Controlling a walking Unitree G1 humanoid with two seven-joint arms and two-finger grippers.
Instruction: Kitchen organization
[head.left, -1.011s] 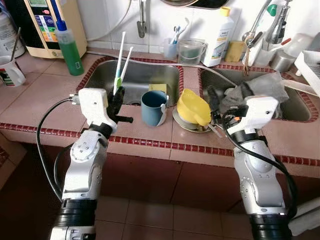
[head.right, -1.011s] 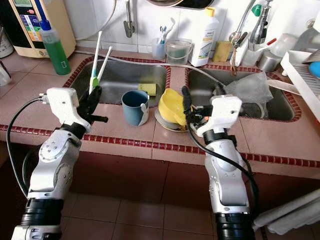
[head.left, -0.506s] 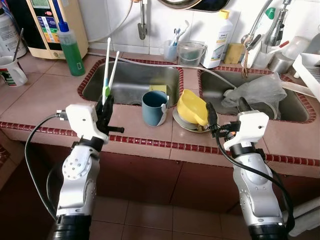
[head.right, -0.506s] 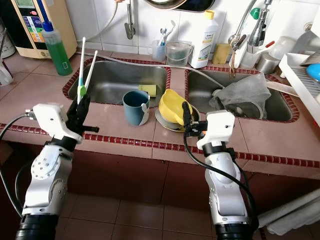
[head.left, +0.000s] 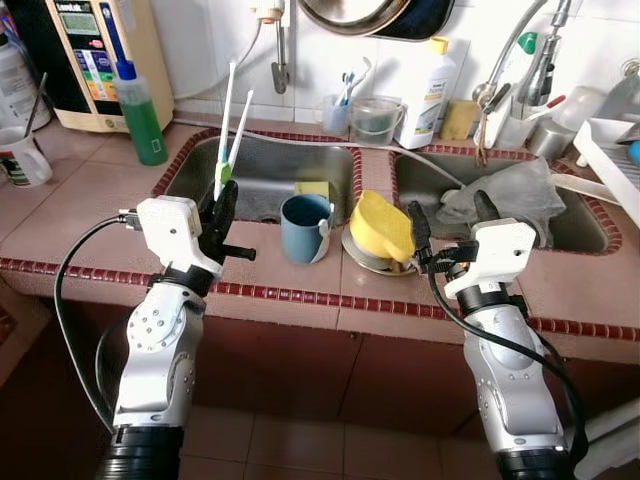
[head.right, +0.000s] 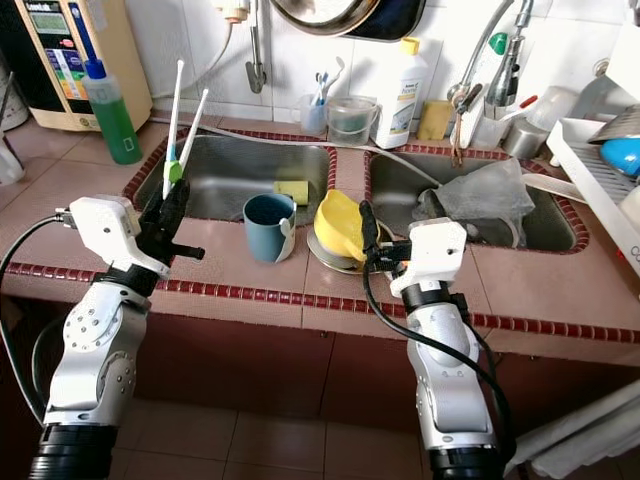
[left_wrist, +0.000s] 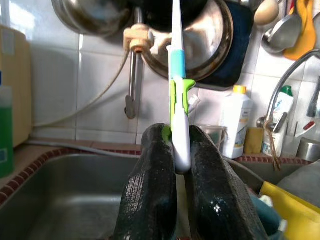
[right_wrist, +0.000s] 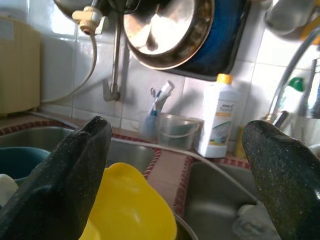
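Note:
My left gripper is shut on a long white bag clip with green and blue parts. It holds the clip upright over the front left corner of the left sink. In the left wrist view the clip is pinched between both fingers. On the counter in front of the sinks stand a blue cup and a yellow cup tipped on a plate. My right gripper is open just right of the yellow cup, with nothing between its fingers.
A green soap bottle and a water dispenser stand back left, with a mug at the far left. A toothbrush holder, a clear tub and a white bottle line the wall. A plastic bag lies in the right sink.
The whole view has shifted as my body moved. My left gripper still holds the bag clip upright. My right gripper stays open beside the yellow cup.

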